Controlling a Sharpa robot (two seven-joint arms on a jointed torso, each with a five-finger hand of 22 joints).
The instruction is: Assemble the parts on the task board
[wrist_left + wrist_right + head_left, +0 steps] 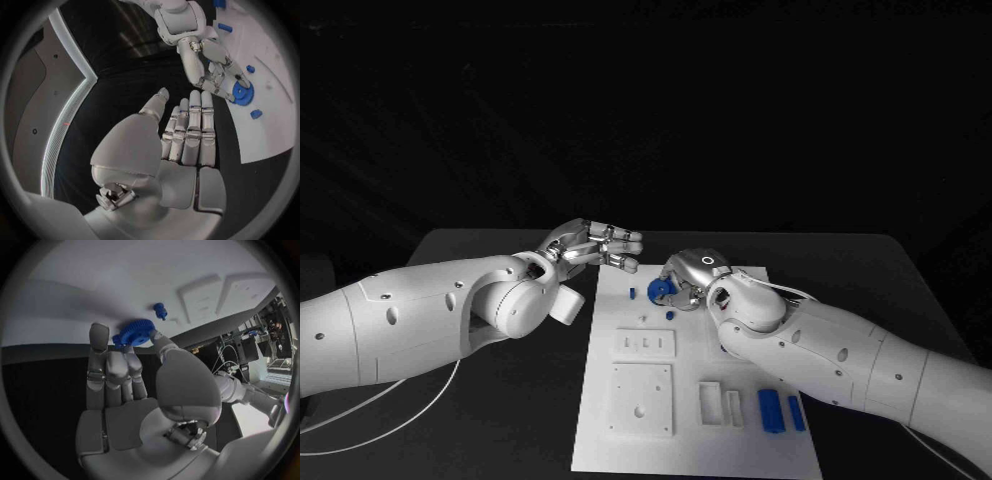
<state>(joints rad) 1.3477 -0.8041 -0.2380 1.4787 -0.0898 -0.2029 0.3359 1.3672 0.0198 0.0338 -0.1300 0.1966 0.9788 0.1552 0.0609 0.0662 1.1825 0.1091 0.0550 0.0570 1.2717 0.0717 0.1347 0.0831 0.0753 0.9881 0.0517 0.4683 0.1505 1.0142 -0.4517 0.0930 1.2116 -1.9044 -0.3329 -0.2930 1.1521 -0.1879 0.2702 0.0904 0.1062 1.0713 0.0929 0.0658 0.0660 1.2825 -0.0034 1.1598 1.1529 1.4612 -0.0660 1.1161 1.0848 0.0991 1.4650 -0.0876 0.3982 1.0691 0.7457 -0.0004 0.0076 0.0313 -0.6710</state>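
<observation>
fingers of the right hand [687, 275] pinch a blue gear [133, 333] at their tips, just over the far end of the white board [697, 440]. in the left wrist view the gear [242, 92] sits against those fingertips, right above the board's surface. a small blue peg [160, 309] stands on the board just beyond the gear, and another small blue piece [633, 293] lies near the hand on its inner side. two longer blue bars [772, 409] lie on the board well back from the hand, beside its forearm, next to a white slotted block [721, 402]. the left hand [596, 244] hovers off the board's edge over the black table [502, 250], near the right hand but apart from it; its fingers lie straight and close together, thumb out to the side, holding nothing.
</observation>
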